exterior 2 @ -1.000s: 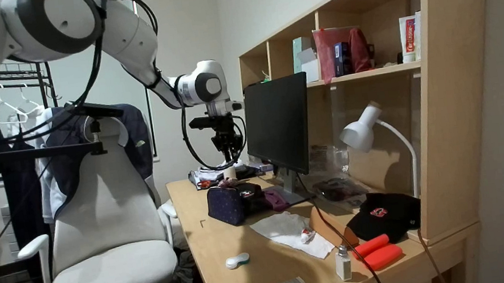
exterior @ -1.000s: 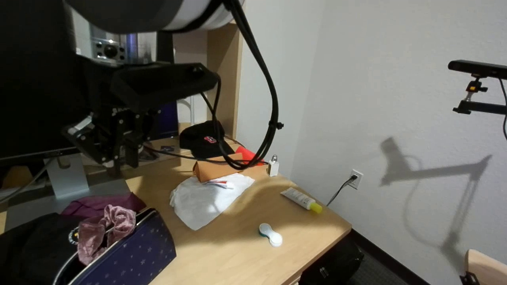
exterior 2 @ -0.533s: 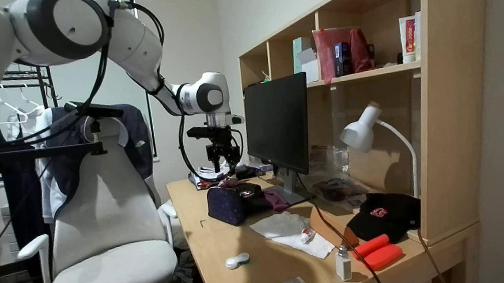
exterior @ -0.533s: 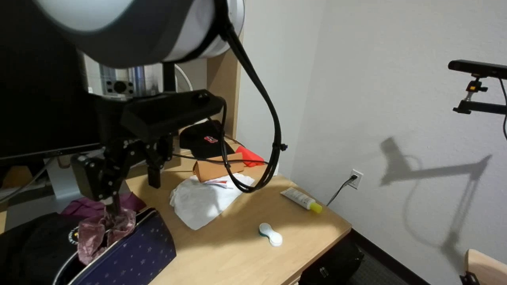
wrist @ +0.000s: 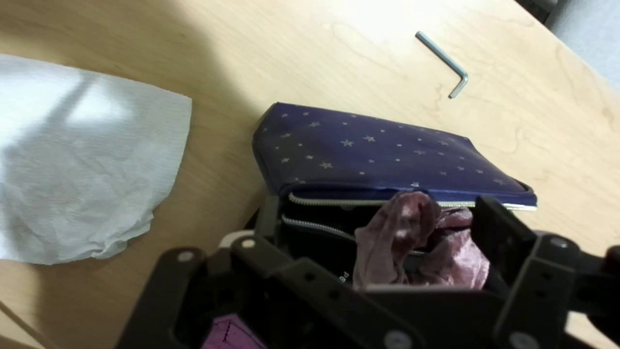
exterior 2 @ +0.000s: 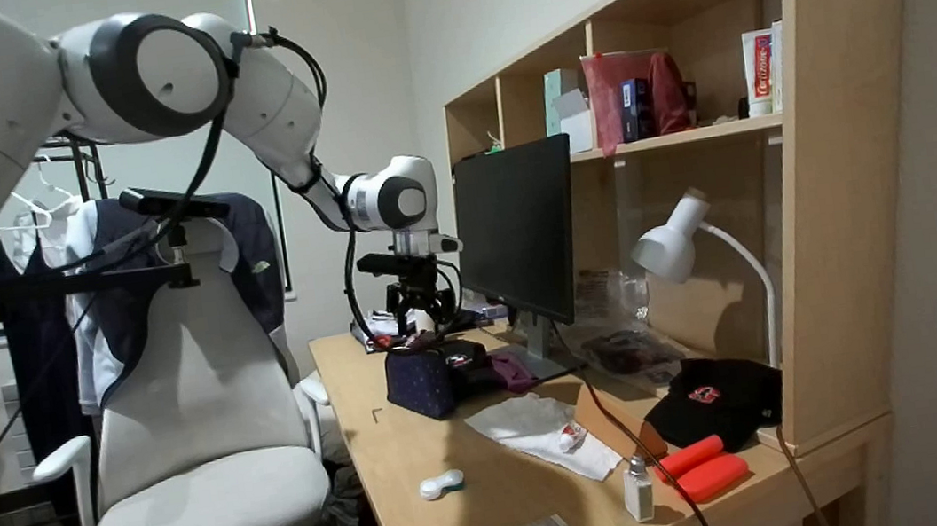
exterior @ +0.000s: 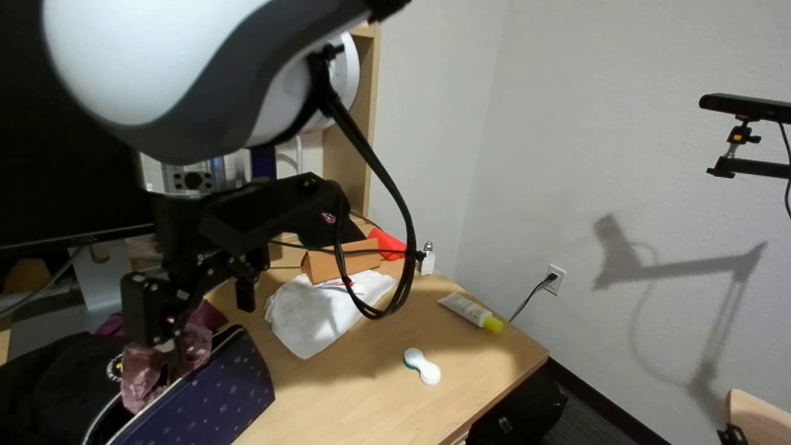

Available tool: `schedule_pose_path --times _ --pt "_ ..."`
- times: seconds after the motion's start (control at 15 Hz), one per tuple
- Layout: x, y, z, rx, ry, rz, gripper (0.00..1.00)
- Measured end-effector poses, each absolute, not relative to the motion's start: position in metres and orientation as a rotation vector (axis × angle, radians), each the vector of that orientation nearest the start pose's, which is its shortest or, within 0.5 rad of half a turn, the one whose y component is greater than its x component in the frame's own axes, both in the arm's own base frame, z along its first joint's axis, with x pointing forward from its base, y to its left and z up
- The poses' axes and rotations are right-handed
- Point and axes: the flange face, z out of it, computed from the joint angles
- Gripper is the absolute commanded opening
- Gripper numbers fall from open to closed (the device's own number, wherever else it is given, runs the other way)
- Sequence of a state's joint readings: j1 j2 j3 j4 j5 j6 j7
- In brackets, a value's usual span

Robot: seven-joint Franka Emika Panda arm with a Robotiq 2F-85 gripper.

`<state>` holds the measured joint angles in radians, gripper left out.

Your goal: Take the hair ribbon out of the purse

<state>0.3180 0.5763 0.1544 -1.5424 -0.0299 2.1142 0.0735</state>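
- The gripper [wrist: 380, 213], jaws wide apart, hangs at the unzipped mouth of the star-printed navy purse [wrist: 368, 155]; whether a finger touches fabric is hard to tell.
- The hair ribbon [wrist: 407, 228], dusty pink, sits bunched in that mouth, nearer the finger at the wrist view's right, its long axis along the opening, a loop pointing toward the starred side's rim.
- The purse stretches lengthwise across the same view.
- Around it on the wooden desk [exterior: 346, 402] lie a white cloth [wrist: 97, 160], a hex key [wrist: 443, 56] and, well apart, a white lens case [exterior: 422, 366].
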Motion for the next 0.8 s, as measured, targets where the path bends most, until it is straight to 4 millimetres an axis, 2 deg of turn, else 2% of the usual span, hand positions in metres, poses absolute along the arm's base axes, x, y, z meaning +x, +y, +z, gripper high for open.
schedule_pose_path --times 0.07,0.2,0.8 --pt "0.633 0.303 0.317 -3.022 -0.609 0.022 1.00" --pt "0.638 0.306 0.314 -3.013 -0.634 0.024 0.73" --pt "0.651 0.316 0.303 -2.985 -0.708 0.083 0.13"
